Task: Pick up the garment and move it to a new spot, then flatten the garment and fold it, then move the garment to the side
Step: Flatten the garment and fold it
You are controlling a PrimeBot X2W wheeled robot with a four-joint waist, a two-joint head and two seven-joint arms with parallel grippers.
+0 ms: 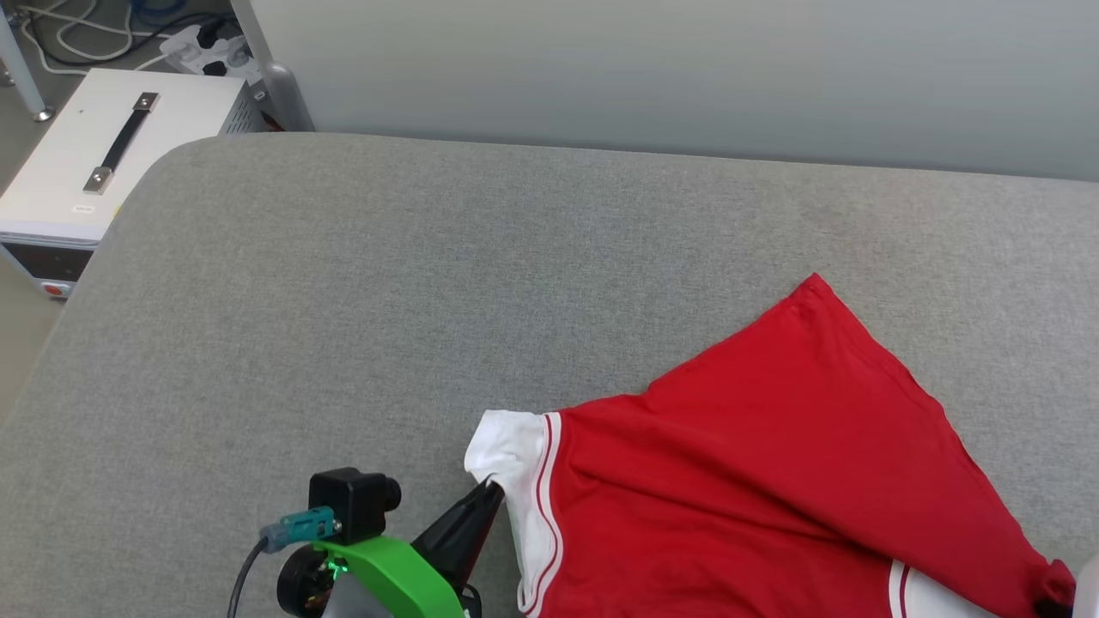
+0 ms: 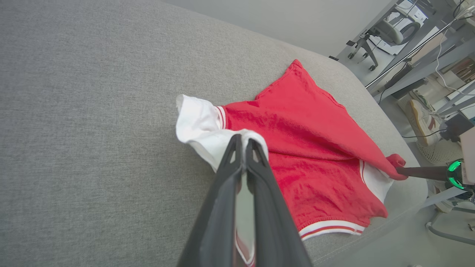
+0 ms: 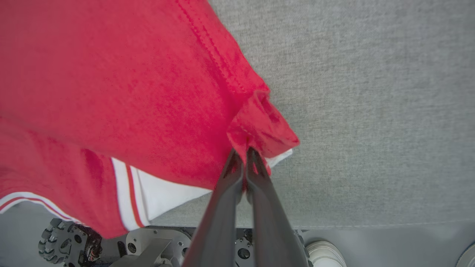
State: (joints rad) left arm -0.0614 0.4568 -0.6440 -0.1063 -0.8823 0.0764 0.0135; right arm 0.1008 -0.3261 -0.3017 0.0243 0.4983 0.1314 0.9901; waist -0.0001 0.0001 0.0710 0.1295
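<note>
Both pinch garment [image 1: 755, 463]: left claw [image 2: 243, 141], right claw [image 3: 245, 151]; left-wrist view: shoe [image 3: 324, 256].

Grey fabric surface [image 1: 343, 300] with rumpled red garment [image 1: 773, 446] atop.

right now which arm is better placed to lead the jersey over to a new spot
Probably left: the left jaws are shut on the white sleeve, beside the bare grey cushion; the right jaws pinch a red corner by the cushion's near edge, with less room.
</note>
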